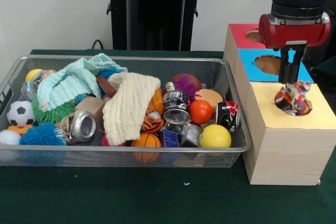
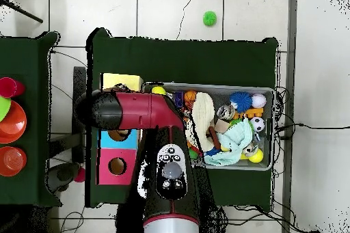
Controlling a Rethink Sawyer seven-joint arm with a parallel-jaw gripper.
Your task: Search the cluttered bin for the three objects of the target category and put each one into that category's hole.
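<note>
The wire mesh bin (image 1: 131, 59) stands at the left, full of clutter; in the overhead view it (image 2: 268, 93) lies right of the boxes. One confetti-print cloth (image 1: 293, 98) is bunched upright in the hole of the yellow-topped wooden box (image 1: 283, 129). My gripper (image 1: 290, 80) hangs straight above that hole, narrowly shut on the top of the cloth. No other confetti cloth shows in the bin. In the overhead view my arm (image 2: 130, 111) hides the gripper and the cloth.
A cream waffle-knit cloth (image 1: 128, 106) and a mint-green towel (image 1: 68, 80) lie over balls, cans and toys in the bin. Blue-topped (image 1: 268, 64) and red-topped (image 1: 244, 34) boxes with holes stand behind the yellow one. Cups (image 2: 10, 121) sit on a side table.
</note>
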